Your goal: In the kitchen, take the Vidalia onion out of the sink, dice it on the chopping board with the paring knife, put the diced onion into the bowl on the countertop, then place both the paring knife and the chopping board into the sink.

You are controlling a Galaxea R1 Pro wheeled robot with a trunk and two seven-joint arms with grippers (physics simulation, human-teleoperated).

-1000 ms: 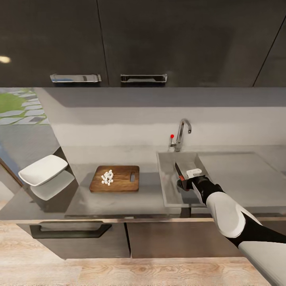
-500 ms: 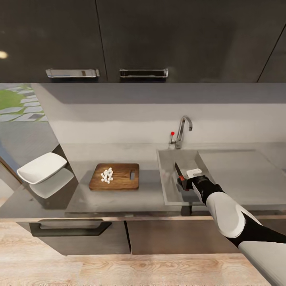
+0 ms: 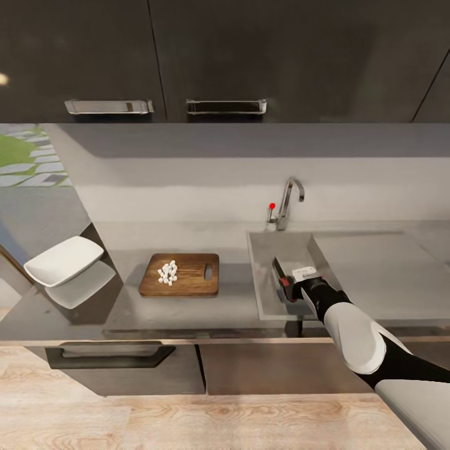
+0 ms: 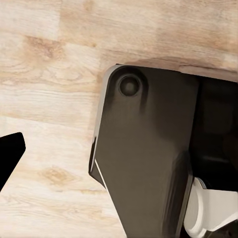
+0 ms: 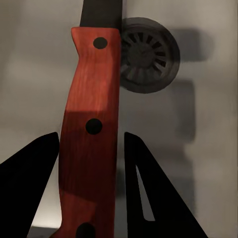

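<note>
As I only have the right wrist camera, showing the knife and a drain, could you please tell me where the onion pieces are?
Observer: The white onion pieces lie in a small heap on the chopping board, on the counter left of the sink.
Operator: Thank you. Is anything in the bowl?
Observer: The white bowl at the counter's left end looks empty.
Operator: And what does the left wrist camera face?
Observer: It faces the wooden floor beside the robot's dark base.

The knife [image 5: 91, 129] is cut off at the picture's edge (blade tip and handle end both), and its handle hides part of the drain [image 5: 148, 54].
</note>
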